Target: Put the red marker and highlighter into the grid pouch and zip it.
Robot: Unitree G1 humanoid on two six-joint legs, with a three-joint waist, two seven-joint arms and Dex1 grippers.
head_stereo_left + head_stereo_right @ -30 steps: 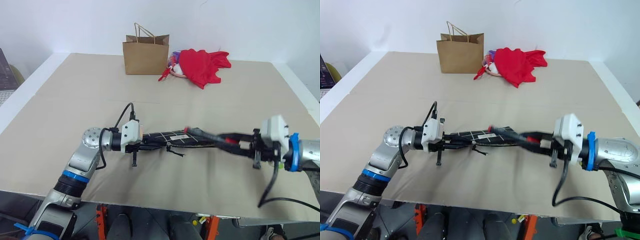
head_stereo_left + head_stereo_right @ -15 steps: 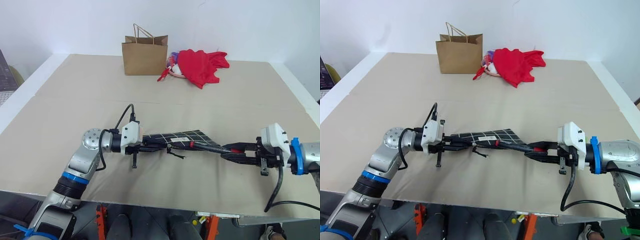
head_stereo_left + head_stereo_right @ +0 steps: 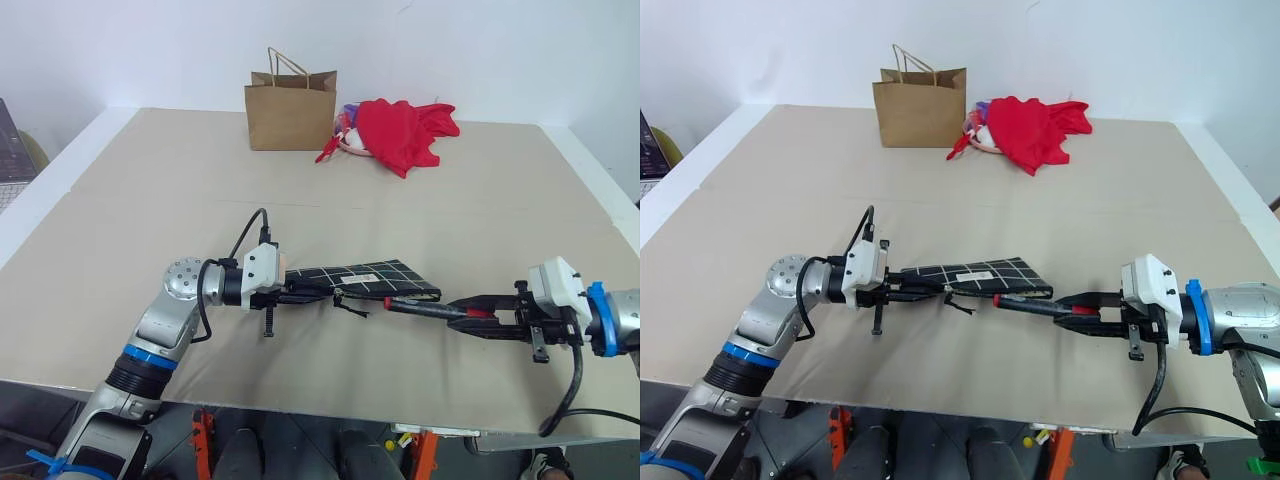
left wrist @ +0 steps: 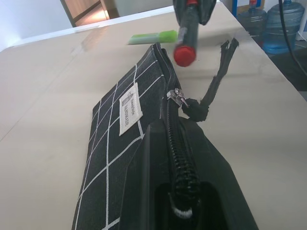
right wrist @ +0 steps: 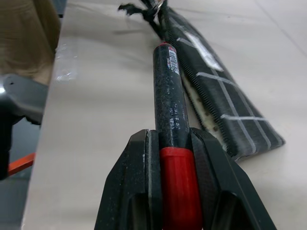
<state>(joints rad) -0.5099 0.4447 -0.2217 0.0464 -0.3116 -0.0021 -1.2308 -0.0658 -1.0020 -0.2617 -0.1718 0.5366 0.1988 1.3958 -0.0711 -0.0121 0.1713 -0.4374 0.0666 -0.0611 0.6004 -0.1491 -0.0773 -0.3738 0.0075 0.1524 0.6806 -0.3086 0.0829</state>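
From the head views, a beige paper-covered table (image 3: 150,190) meets a white wall with a brown paper bag (image 3: 291,105) at top centre, the left gripper (image 3: 292,288) pinching the black white-gridded fabric pouch (image 3: 375,280) mid-frame (zipper gaping in its wrist view), the right gripper (image 5: 169,143) clamping the thick black-bodied red marker (image 5: 168,96).

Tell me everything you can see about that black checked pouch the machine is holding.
The grid pouch is flat black fabric with thin white grid lines and a small white label. Its black zipper looks open, cord pull dangling. The left gripper pinches one end, holding it roughly level above the table. The red marker, in the right gripper, points at its free end.
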